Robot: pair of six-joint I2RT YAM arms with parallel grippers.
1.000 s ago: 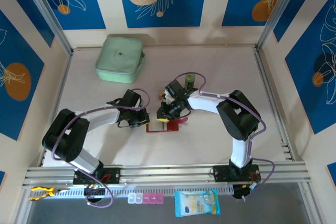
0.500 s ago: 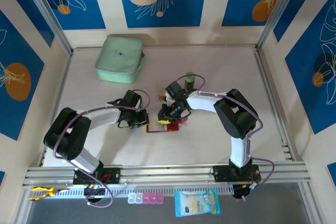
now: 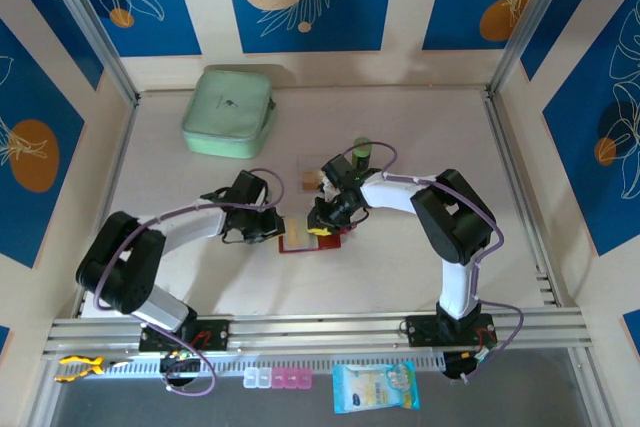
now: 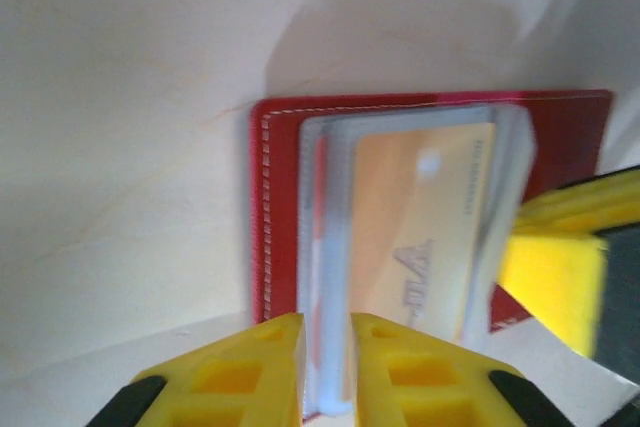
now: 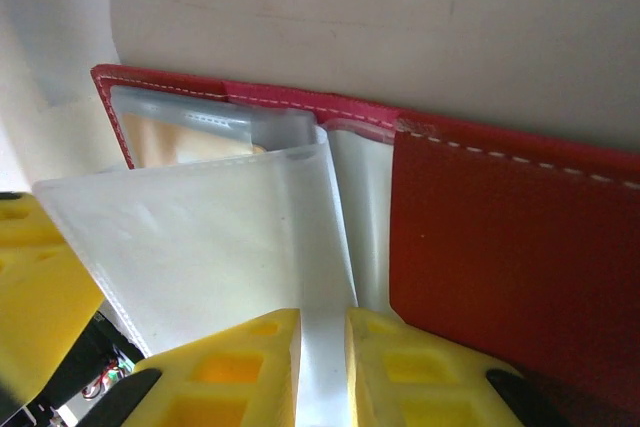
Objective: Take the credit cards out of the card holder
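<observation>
The dark red card holder (image 3: pixel 300 243) lies open on the table between both arms. In the left wrist view its clear sleeves (image 4: pixel 325 247) fan up, and one holds an orange-yellow credit card (image 4: pixel 420 237). My left gripper (image 4: pixel 326 372) is opening at the near edge of the sleeve stack, its jaws a narrow slot apart. My right gripper (image 5: pixel 322 367) is part open around one frosted clear sleeve (image 5: pixel 200 237), which stands off the red cover (image 5: pixel 500 237). A tan card (image 5: pixel 175 142) shows behind that sleeve. In the top view the grippers face each other, left gripper (image 3: pixel 274 227) and right gripper (image 3: pixel 321 223).
A mint-green zip case (image 3: pixel 228 112) sits at the back left. A small tan rectangle (image 3: pixel 309 171) and a green object (image 3: pixel 362 150) lie just behind the right gripper. A blue packet (image 3: pixel 375 387) and pink boxes (image 3: pixel 278 379) rest below the front rail.
The holder's right flap, spread out to the right a second ago, still lies that way. Both grippers have stayed at the holder.
</observation>
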